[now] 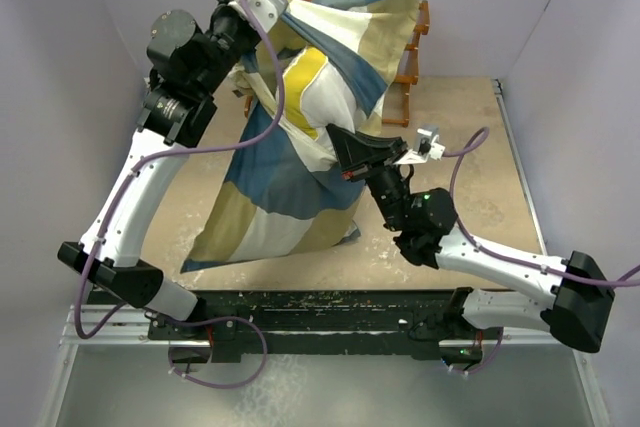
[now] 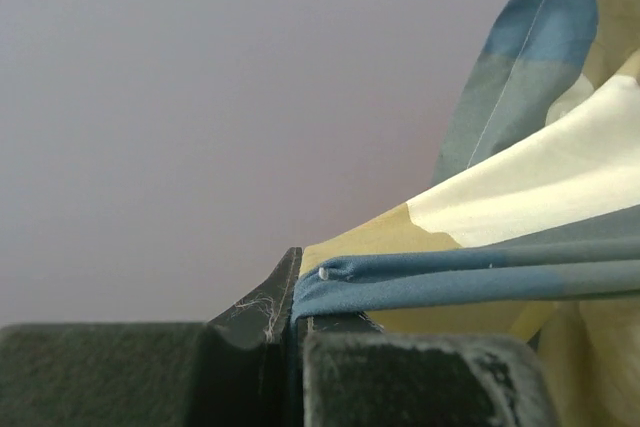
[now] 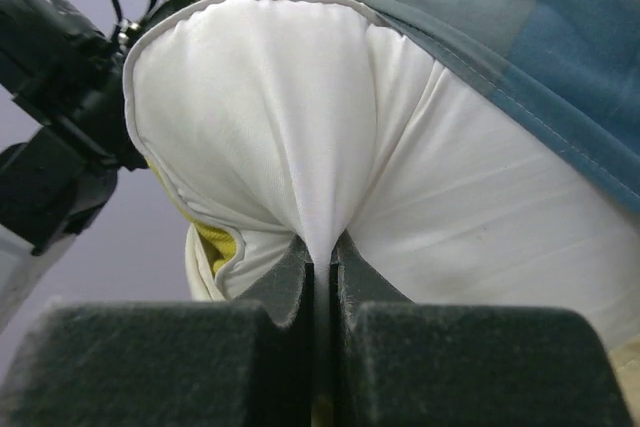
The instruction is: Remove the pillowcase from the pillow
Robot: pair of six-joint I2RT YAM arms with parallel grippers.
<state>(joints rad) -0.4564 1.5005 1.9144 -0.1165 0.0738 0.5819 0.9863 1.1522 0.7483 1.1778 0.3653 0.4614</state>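
The left arm [image 1: 130,197] rises from its base at the near left corner of the surface [image 1: 480,177], leans up along the left edge and bends inward near the far left corner. There the left gripper [image 2: 293,299] is clamped tight on a blue hemmed edge of the pillowcase [image 1: 290,182] and holds it high in the air. The right arm [image 1: 500,267] runs low from the near right corner toward the middle, its wrist tipped upward. The right gripper [image 3: 322,259] is closed, pinching a fold of the pillow [image 1: 318,107] between its pads. The pillowcase hangs from the left gripper like a slack tent in broad blocks of blue, tan and cream. One corner pokes up toward the far edge, and the lower end trails down to the surface just left of the middle, near the near edge. The pillow sits in the gap of the cloth between the two grippers, off the surface. It is white and plump, gathered into creases at the pinch, with a thin piped seam and a yellow patch. How much of the pillow lies inside the pillowcase cannot be told, since the cloth covers its lower part. A wooden rack [image 1: 410,67] at the far edge is mostly hidden behind the cloth.
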